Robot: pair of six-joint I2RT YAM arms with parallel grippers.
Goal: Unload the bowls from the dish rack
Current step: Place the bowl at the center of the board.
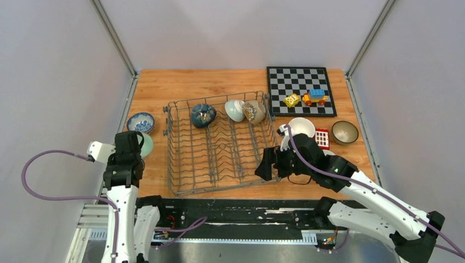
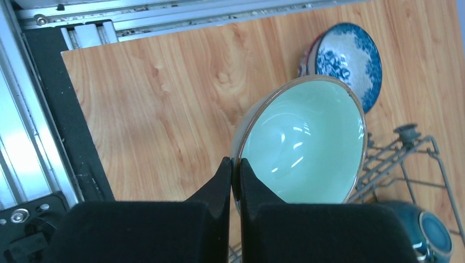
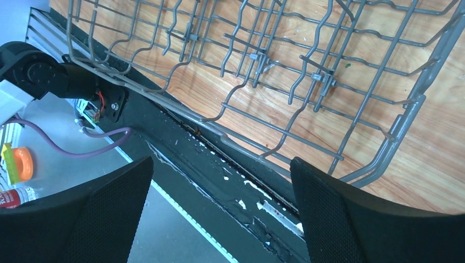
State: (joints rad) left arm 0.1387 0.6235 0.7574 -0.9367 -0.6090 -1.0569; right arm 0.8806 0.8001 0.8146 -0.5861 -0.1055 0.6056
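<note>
The grey wire dish rack (image 1: 171,149) stands mid-table. In its far row are a dark teal bowl (image 1: 203,115), a pale bowl (image 1: 234,109) and a beige-brown bowl (image 1: 255,112). My left gripper (image 1: 137,146) is left of the rack, shut on the rim of a pale green bowl (image 2: 304,145), just beside the rack's left side. A blue-and-white bowl (image 1: 140,121) sits on the table beyond it and also shows in the left wrist view (image 2: 351,57). My right gripper (image 1: 266,164) is open and empty over the rack's near right corner (image 3: 384,148).
A cream white bowl (image 1: 301,127) and a beige-brown bowl (image 1: 345,131) sit right of the rack, with a small red-and-white object (image 1: 322,138) between them. A chessboard (image 1: 299,82) with toy blocks (image 1: 307,98) lies at the back right. A black rail (image 1: 230,205) borders the near edge.
</note>
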